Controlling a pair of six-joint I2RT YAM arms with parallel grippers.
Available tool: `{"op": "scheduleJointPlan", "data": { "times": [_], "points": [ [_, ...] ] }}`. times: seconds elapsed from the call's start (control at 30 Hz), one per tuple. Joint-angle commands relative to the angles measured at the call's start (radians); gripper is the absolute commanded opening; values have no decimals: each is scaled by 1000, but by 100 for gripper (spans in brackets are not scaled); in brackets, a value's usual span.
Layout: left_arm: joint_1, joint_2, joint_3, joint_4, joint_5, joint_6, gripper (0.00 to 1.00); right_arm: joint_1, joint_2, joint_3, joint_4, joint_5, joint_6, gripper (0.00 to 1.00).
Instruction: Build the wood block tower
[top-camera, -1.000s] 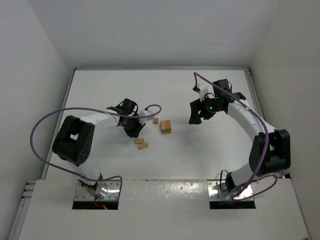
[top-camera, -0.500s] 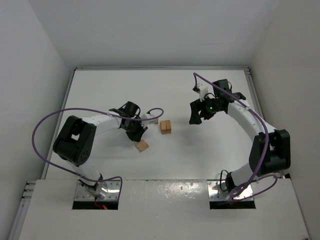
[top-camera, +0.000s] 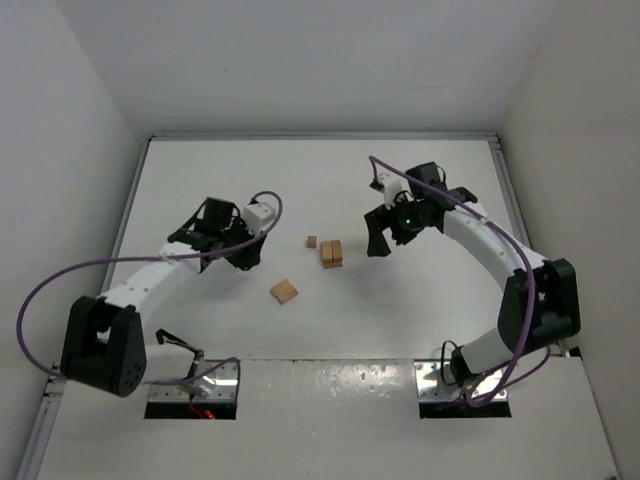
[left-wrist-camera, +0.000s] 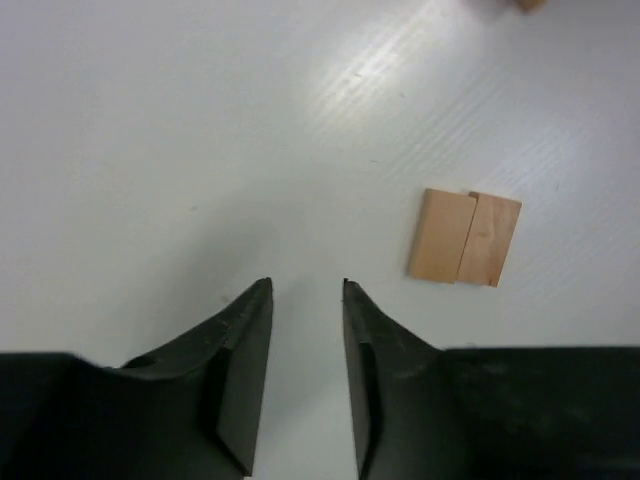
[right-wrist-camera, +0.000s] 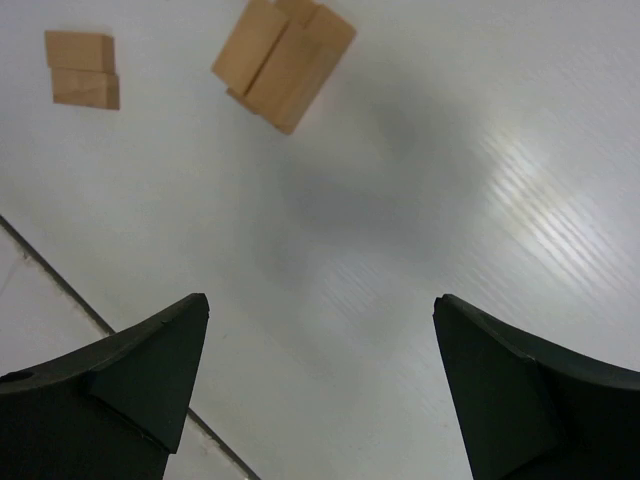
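Well, left gripper (left-wrist-camera: 305, 285) slightly parted, empty, with two flat blocks (left-wrist-camera: 465, 237) lying just beside it. Right gripper (right-wrist-camera: 320, 300) gapes wide, empty, near tower (right-wrist-camera: 283, 62). Tower looks low; flat blocks and cube (top-camera: 311, 241) not yet stacked.

Ahead of the left gripper (left-wrist-camera: 305, 285) the table (left-wrist-camera: 150, 120) lies bare straight on and to the left. Only the pair of blocks (left-wrist-camera: 465, 237) sits flat ahead to the right, apart from its narrowly parted tips. The right gripper (right-wrist-camera: 320, 300) has bare table between its wide-set fingers; the tower (right-wrist-camera: 283, 62) stands ahead, slightly left, well clear of both tips, with the pair of blocks farther off to the left
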Motion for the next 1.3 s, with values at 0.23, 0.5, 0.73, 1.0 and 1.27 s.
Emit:
{"op": "scheduleJointPlan", "data": {
  "times": [0.23,0.5,0.73,1.0,1.27],
  "points": [
    [147,-251,58,-51,-286,-376,82,299,-67,71,-9,283,227,92],
    [312,-346,89,-116,-387,-426,84,543,7,97,3,336,287,94],
    [533,-337,213,-203,-381,-472,88,681,252,345,-70,523,392,93],
    [670,-318,240,-222,-325,-482,88,785,455,542,-156,632,449,90],
    [728,-289,240,-202,-251,-505,88,810,585,640,-196,658,525,90]
  ]
}}
